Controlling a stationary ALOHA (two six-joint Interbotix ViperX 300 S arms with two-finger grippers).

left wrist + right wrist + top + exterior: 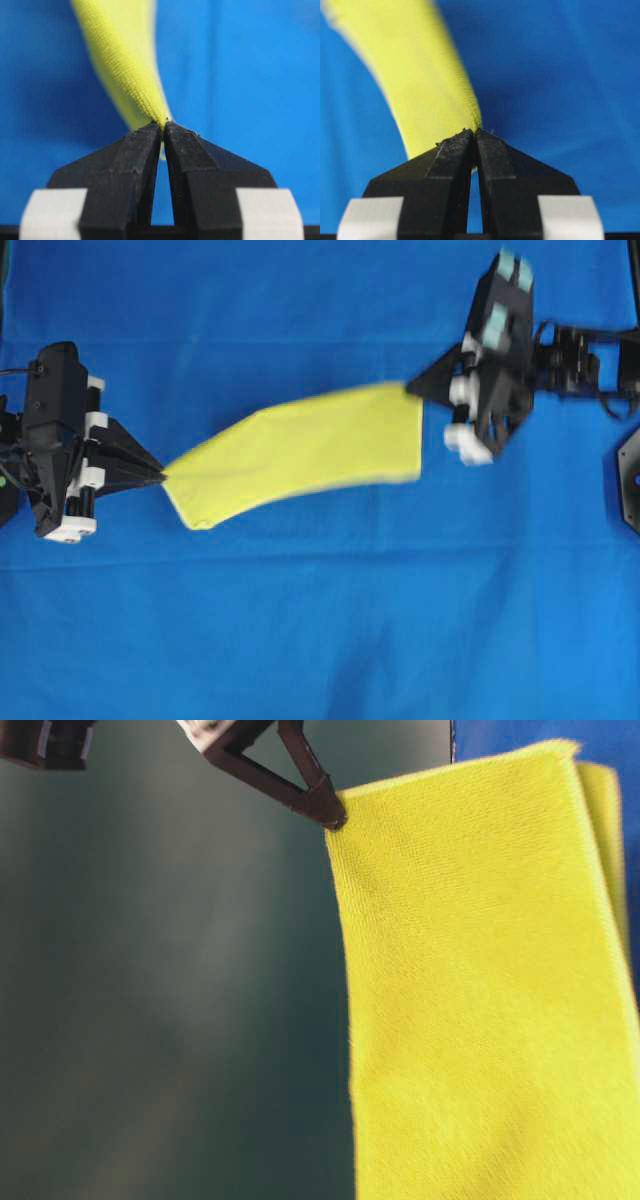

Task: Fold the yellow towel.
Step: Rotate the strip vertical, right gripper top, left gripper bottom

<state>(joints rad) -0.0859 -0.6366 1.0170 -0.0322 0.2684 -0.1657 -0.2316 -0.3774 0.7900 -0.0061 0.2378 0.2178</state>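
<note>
The yellow towel [300,452] hangs stretched in the air between my two grippers, above the blue table cover. My left gripper [160,476] is shut on the towel's left corner. My right gripper [412,388] is shut on its upper right corner. In the left wrist view the yellow towel [120,60] runs away from the pinched tips of the left gripper [163,123]. The right wrist view shows the yellow towel [415,70] leaving the closed tips of the right gripper [474,131]. At table level the yellow towel [480,990] hangs down in two layers from a gripper [332,815].
The blue cloth [320,620] covers the whole table under the arms. A black mount [628,475] sits at the right edge. A dark wall [170,1000] fills the left of the table-level view.
</note>
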